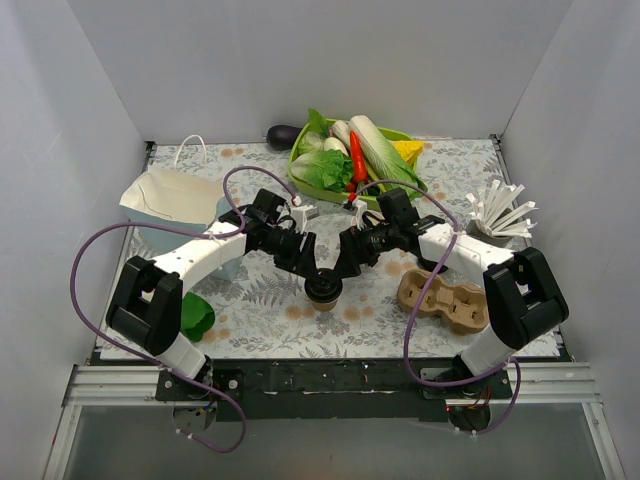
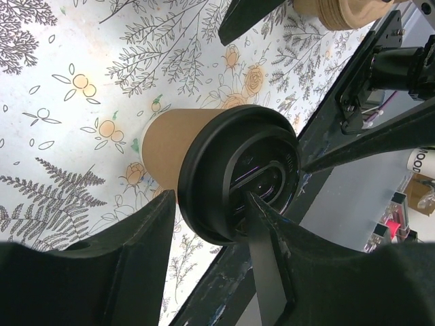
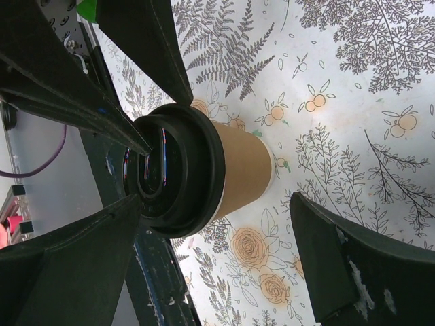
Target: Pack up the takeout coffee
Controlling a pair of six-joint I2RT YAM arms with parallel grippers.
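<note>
Closest to the lens are the left gripper [image 2: 212, 204]'s two black fingers [image 2: 146, 251], reaching in from the side where the open bag [image 1: 160, 240] stands, well to the left of the takeout coffee [image 1: 323, 290]. One finger lies against the outer rim of the coffee's black lid [image 2: 217, 156] and the other crosses the lid's recessed top. They are only part-way apart, and I cannot tell whether they actually pinch the rim.

The coffee stands upright on the floral tablecloth [image 2: 61, 81], between the two grippers, with its lid seated. At the coffee's right sits the right gripper [image 3: 214, 204], jaws spread wide to either side of the cup. One finger is close by the lid and the other is well clear of the tan wall, so nothing is held on that side. Further right of the coffee lies the cardboard cup carrier [image 1: 455, 305], its pockets unfilled.

The main hazard, as I judge it, is a lift by the lid alone. A press-fit lid could pop off and leave the cup behind or spill it. With both grippers crowding one small cup, a finger of one could also strike the other or knock the cup over. If the right jaws close off-centre they would push the cup sideways, and if they close too hard they would dent the paper wall.
</note>
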